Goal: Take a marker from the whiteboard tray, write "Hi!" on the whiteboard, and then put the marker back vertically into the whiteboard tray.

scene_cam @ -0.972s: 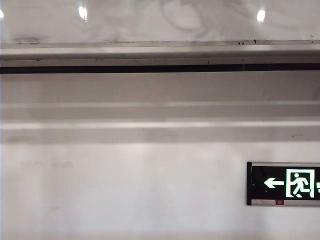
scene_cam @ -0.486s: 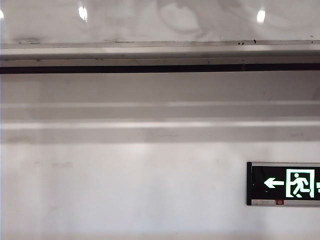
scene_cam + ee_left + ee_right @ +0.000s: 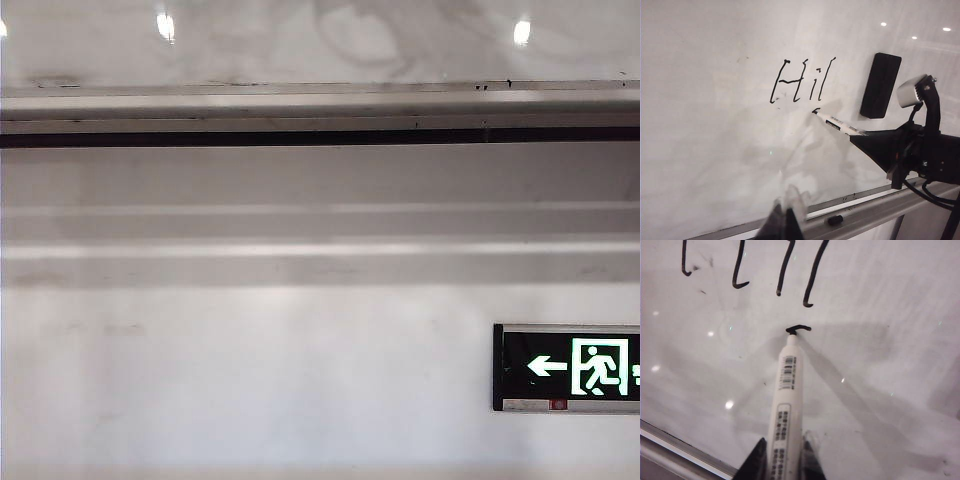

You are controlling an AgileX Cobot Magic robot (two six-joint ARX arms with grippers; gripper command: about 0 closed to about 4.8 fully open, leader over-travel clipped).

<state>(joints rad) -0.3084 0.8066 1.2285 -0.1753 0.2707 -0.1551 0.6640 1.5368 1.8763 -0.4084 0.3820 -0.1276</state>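
Note:
The marker (image 3: pixel 786 405), a white barrel with dark print, is uncapped, and my right gripper (image 3: pixel 785 460) is shut on its barrel. Its tip touches the whiteboard (image 3: pixel 880 390) at a short dark mark just below the last stroke of the writing. In the left wrist view the marker (image 3: pixel 840 125) sticks out of the right gripper (image 3: pixel 857 136) toward the "Hi" and the long stroke after it. My left gripper (image 3: pixel 787 220) hangs shut and empty just off the whiteboard tray (image 3: pixel 875 212). Neither gripper shows in the exterior view, only the tray (image 3: pixel 300 103) under the whiteboard (image 3: pixel 300 45).
A black eraser (image 3: pixel 880 85) sticks to the board to the right of the writing. A small black cap (image 3: pixel 835 219) lies on the tray. Below the tray is a matte wall with a green exit sign (image 3: pixel 567 367).

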